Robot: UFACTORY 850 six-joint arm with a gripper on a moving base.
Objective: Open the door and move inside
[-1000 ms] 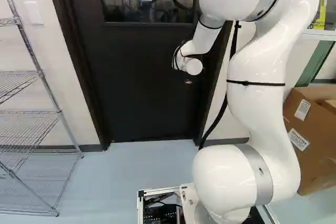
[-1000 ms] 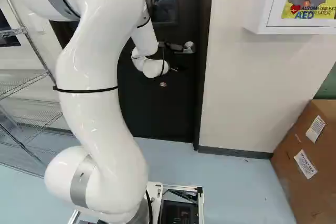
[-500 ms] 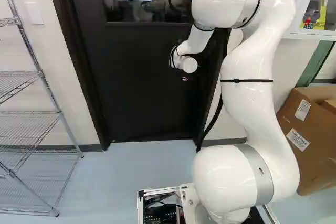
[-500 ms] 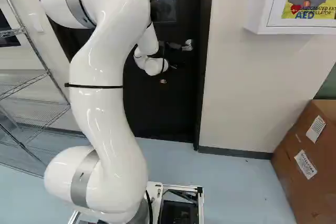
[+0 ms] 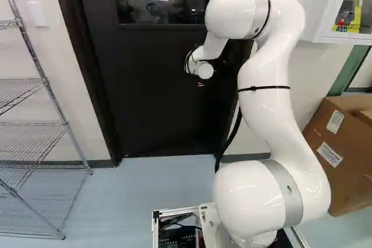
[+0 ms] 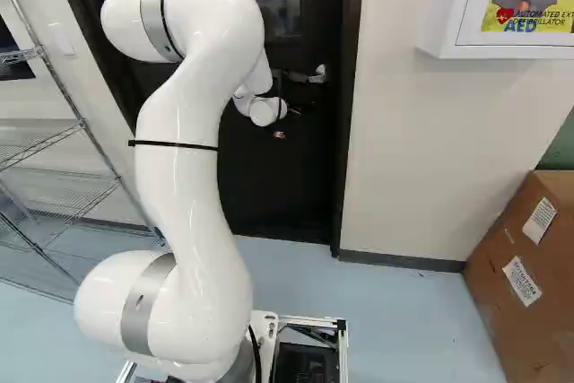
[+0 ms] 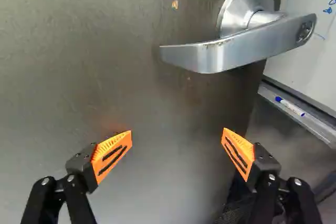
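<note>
Because a whiteboard (image 7: pixel 308 51) and a marker (image 7: pixel 290 106) are visible past the free edge of the door (image 5: pixel 154 85), the door is judged to be ajar and the opening step in hand. The lever handle (image 7: pixel 226 51) is mounted near that edge, ahead of the gripper (image 7: pixel 177 131) and outside the space between its fingers. The gripper is released: its orange pads (image 7: pixel 123 142) stand wide apart and grasp nothing. Contact between gripper and door cannot be confirmed.

Next, push the door farther inward with the arm (image 5: pixel 270 114), keeping the fingers clear of the lever. Do not drive the base through until the gap admits both base and arm. Caution: if pressure is lost early, the door may swing back; the arm may also catch the door frame (image 6: pixel 350 132)
</note>
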